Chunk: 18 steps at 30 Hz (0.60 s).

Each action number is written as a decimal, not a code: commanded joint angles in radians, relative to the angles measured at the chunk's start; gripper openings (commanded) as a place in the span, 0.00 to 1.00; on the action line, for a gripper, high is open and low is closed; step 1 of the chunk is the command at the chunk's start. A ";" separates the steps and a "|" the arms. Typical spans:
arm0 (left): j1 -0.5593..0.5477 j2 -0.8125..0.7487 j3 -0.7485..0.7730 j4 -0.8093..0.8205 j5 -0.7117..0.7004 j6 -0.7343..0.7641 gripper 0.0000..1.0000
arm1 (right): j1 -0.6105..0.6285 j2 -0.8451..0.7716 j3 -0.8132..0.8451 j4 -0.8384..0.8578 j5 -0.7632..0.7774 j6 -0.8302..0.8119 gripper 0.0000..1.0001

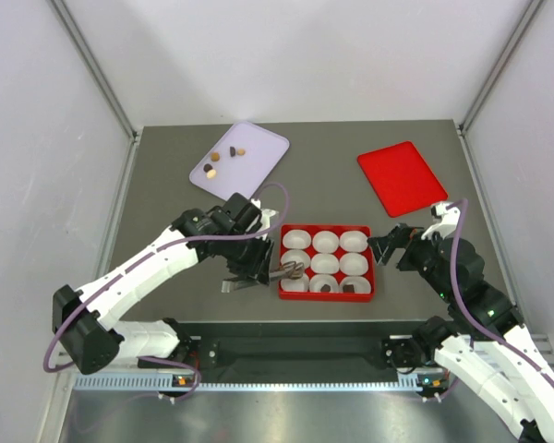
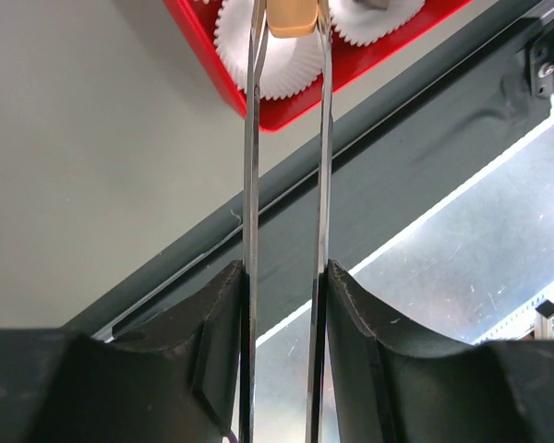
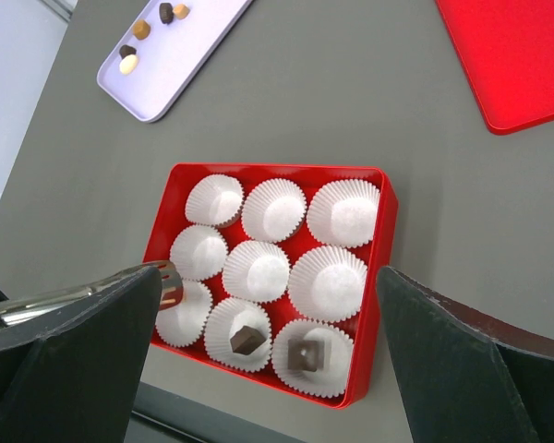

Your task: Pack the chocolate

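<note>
My left gripper [image 2: 284, 277] is shut on thin metal tongs [image 2: 249, 138], one finger pressed against each blade. A tan chocolate [image 2: 291, 17] sits between the tong tips, over the near-left white cup [image 2: 277, 69] of the red box [image 1: 373, 263]. Two dark chocolates [image 3: 245, 340] [image 3: 305, 353] lie in the near middle and near right cups. More chocolates [image 1: 220, 159] rest on the lavender tray [image 1: 263, 148] at the back left. My right gripper [image 3: 268, 272] hangs open above the box's right side, holding nothing.
The red lid [image 1: 402, 177] lies flat at the back right. The remaining white cups [image 3: 272, 210] in the box hold nothing. The table's near edge and a metal rail [image 2: 462, 240] run just below the box.
</note>
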 commanded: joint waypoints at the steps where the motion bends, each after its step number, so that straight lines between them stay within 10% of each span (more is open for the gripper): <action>1: -0.005 -0.022 0.056 0.039 -0.011 0.004 0.43 | -0.008 -0.003 0.037 0.004 0.015 -0.010 1.00; 18: -0.005 -0.051 0.010 0.013 0.027 0.013 0.41 | -0.010 0.000 0.041 0.006 0.009 -0.001 1.00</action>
